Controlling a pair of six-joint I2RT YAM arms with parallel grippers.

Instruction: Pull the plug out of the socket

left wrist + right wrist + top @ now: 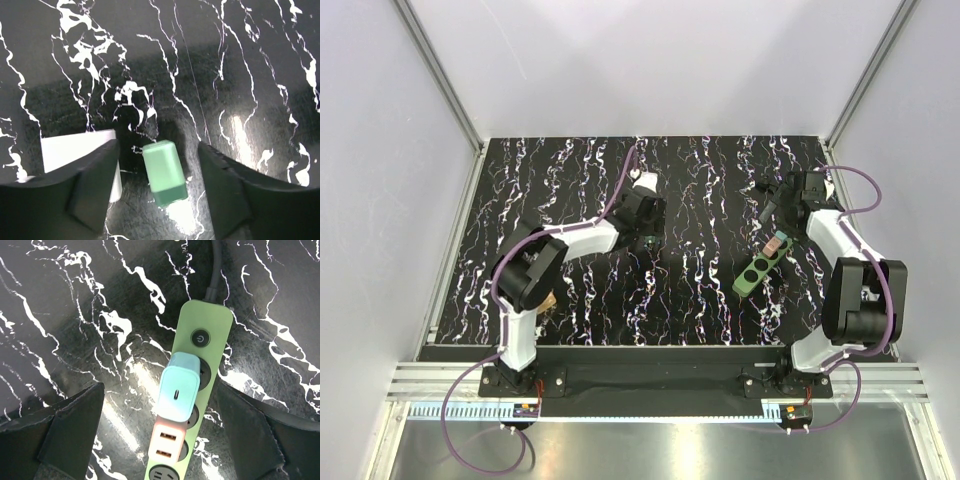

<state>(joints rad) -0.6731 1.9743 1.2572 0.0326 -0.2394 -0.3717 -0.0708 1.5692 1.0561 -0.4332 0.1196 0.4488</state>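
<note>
While the socket (pixel 205 320) is lying slantwise on the right half of the table (pixel 570 300), bare marbled top is stretching away on its left toward the middle. The right arm is standing near on its other side, and the table's front edge is lying some way off its near end. A grey cord (pixel 215 270) is leaving the end that carries the round switch (pixel 200 337). The light-blue plug (pixel 177 392) is sitting in the strip just past that switch. A pink adapter (pixel 165 445) is touching it on the far side, leaving no gap between the two, and the black outlet holes are following after.

The right arm is folding back at the elbow and reaching in over the strip. The right gripper (pixel 160 387) is hanging spread wide above the plug, its fingers (pixel 70 430) standing well out on either side and gripping nothing.

The left arm is stretching toward the table's middle. The left gripper (pixel 157 150) is likewise spread, its jaws flanking a small green block (pixel 165 172) on the tabletop without touching it. A white flat piece (pixel 75 150) is lying just beside the outer finger, partly hidden by it.
</note>
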